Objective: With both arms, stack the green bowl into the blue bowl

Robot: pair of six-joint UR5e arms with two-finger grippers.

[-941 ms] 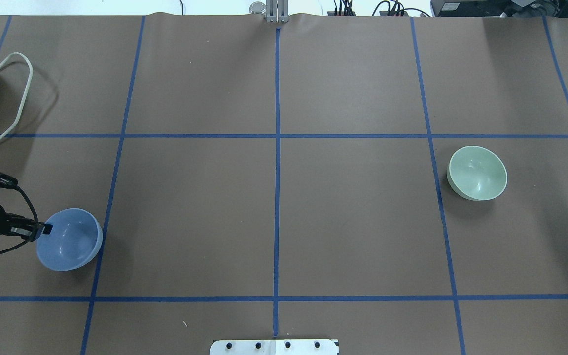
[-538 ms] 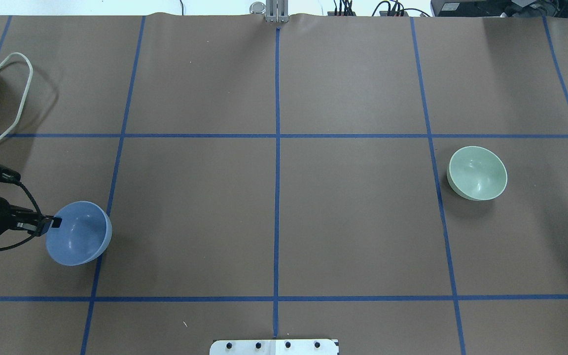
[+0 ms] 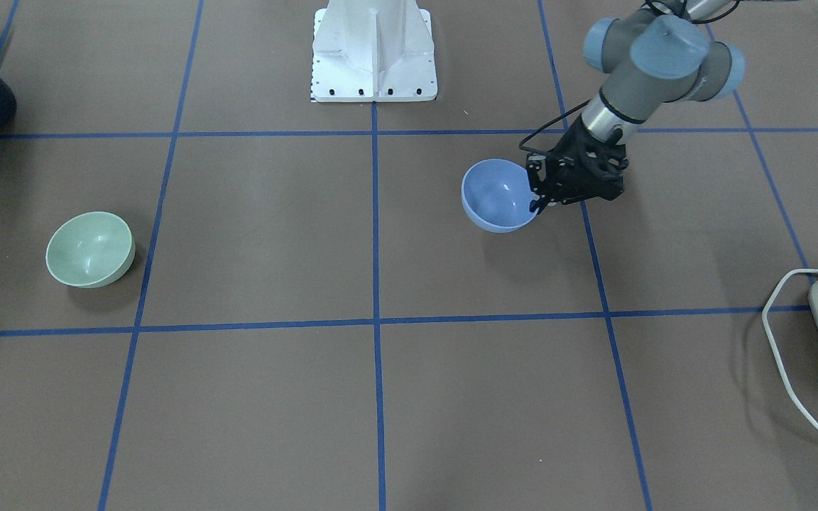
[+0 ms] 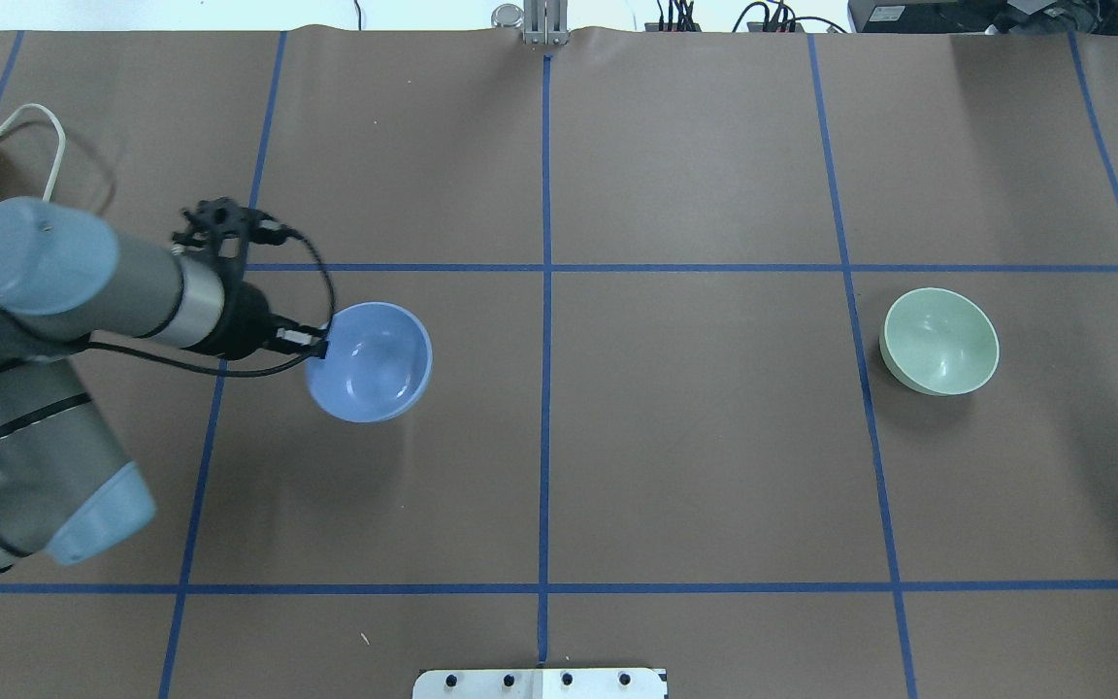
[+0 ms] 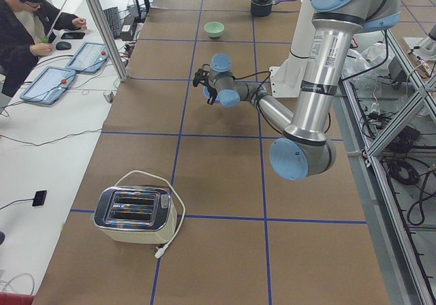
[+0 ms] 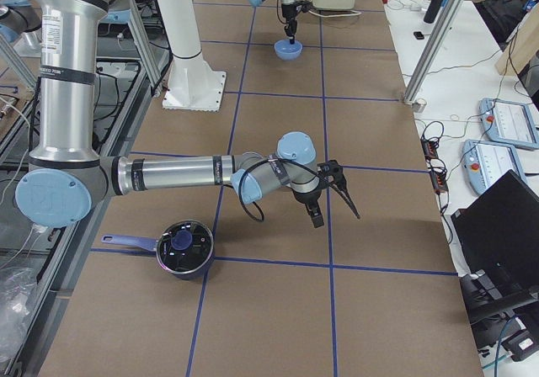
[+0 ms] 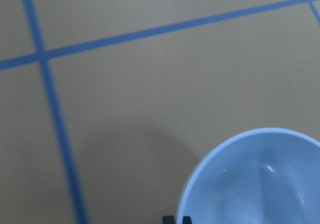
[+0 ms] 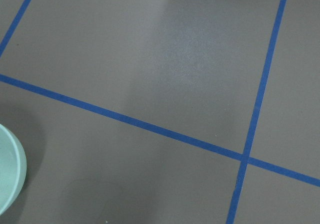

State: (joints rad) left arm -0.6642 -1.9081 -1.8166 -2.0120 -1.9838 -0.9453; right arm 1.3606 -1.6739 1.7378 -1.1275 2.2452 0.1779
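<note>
Periwinkle-blue round plastic bowl hangs from the left hand, pinched shut on its left rim, left of centre over the bench. The pale mint-green round plastic bowl sits far right, untouched. The right hand is open. Likely next: set blue down, then fetch green.
</note>
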